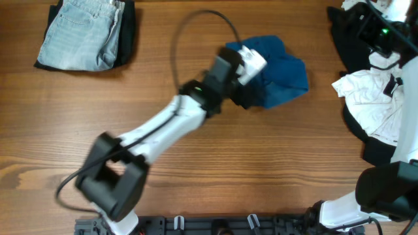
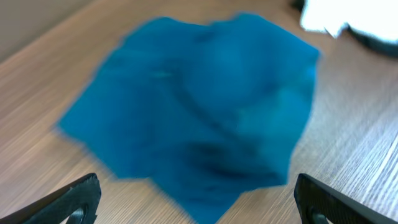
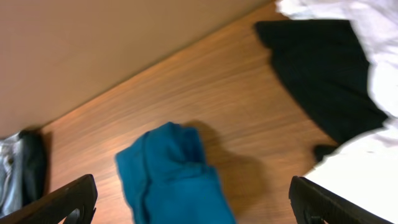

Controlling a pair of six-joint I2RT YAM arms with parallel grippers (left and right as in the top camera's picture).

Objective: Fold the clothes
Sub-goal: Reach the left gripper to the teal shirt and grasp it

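Gaping wide, the left hand (image 2: 196, 198) hovers seemingly clear of the shirt (image 2: 205, 106); right hand (image 3: 193, 199) gapes empty.

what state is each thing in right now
blue shirt, crumpled in a heap, not folded
jeans, folded
white garment, crumpled, lying on the black garment
left hand, open by the blue shirt, holding nothing
right hand, open, holding nothing
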